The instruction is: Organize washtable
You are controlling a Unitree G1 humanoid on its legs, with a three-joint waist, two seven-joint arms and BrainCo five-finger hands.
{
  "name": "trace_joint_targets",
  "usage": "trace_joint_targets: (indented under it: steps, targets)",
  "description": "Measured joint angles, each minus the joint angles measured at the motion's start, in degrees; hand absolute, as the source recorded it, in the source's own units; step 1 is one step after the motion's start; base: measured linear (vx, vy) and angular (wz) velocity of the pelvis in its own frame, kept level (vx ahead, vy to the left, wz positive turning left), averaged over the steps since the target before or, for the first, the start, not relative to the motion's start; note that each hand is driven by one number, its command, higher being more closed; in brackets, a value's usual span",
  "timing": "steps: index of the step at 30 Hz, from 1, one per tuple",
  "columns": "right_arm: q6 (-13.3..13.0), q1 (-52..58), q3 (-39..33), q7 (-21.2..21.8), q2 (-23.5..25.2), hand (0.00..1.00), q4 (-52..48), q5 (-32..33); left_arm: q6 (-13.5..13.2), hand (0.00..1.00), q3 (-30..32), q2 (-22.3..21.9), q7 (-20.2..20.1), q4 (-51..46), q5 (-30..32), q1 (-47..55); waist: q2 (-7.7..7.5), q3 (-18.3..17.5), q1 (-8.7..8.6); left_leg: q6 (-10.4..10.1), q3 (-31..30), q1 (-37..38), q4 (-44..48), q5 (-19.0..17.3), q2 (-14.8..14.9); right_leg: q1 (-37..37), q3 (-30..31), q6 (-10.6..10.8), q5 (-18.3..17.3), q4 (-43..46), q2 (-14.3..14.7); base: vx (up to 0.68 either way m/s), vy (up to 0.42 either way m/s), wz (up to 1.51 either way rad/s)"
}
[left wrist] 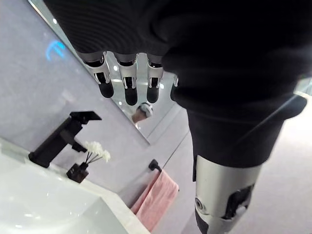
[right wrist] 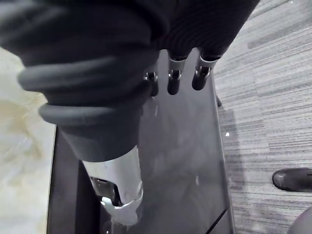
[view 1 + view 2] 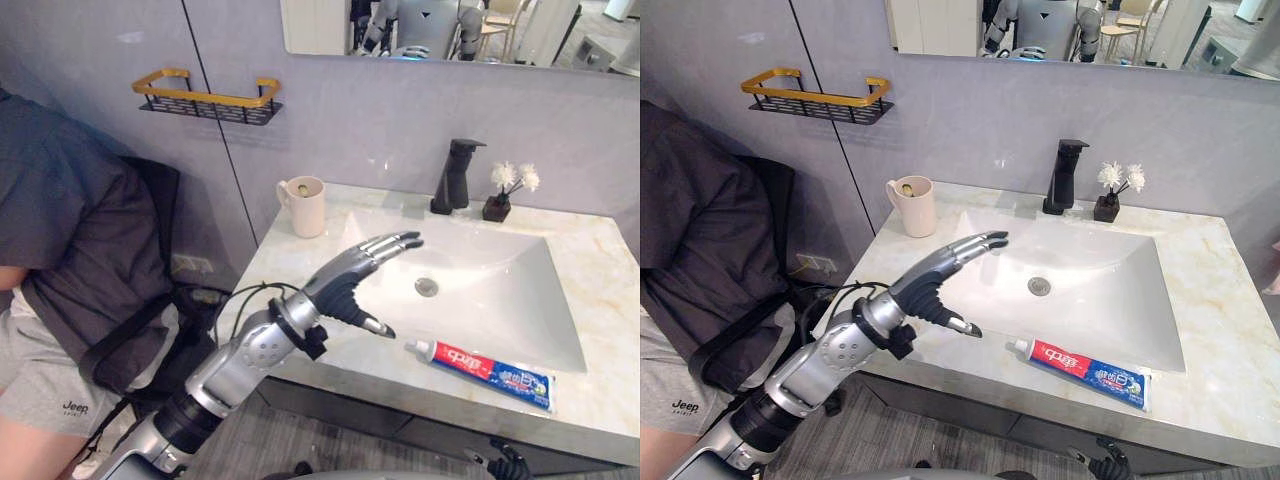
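Observation:
A red, white and blue toothpaste tube (image 3: 480, 372) lies flat on the marble counter (image 3: 600, 300) at the front edge of the white sink (image 3: 480, 280). A cream cup (image 3: 305, 205) stands at the counter's back left corner. My left hand (image 3: 355, 275) hovers open over the sink's left rim, fingers straight and pointing toward the basin, thumb toward the tube's cap, touching nothing. In the right wrist view my right hand (image 2: 173, 78) hangs with relaxed fingers beside the dark cabinet front (image 2: 180, 161), below the counter, holding nothing.
A black faucet (image 3: 455, 175) and a small dark pot of white flowers (image 3: 505, 190) stand behind the sink. A black and gold wall shelf (image 3: 205, 97) hangs above left. A person (image 3: 60, 250) sits close at the left. A pink towel (image 1: 153, 200) hangs on the right wall.

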Motion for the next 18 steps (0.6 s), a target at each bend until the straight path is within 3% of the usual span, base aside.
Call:
trace_joint_targets:
  steps: [7,18]
  targets:
    - [-0.06,-1.23,1.25,0.35,0.37,0.0,0.32,-0.02,2.24,0.0,-6.96,-9.14,0.23,10.82,5.07,-6.92,-0.65,0.73,-1.53,0.01,0.48,-0.01,-0.16,-0.01,-0.11,-0.27,0.4,0.02,-0.01,0.24,-0.16,0.01,0.005,-0.03]
    - [-0.15,-3.17,1.21,0.25,0.33,0.0,0.31,0.05,3.81,0.0,-11.78,-14.6,0.78,25.2,8.51,-7.62,1.18,2.28,-3.09,-0.01,1.93,0.86,-1.19,-0.02,0.11,-0.54,1.82,0.06,0.03,-0.24,-0.06,0.0,-0.001,-0.07]
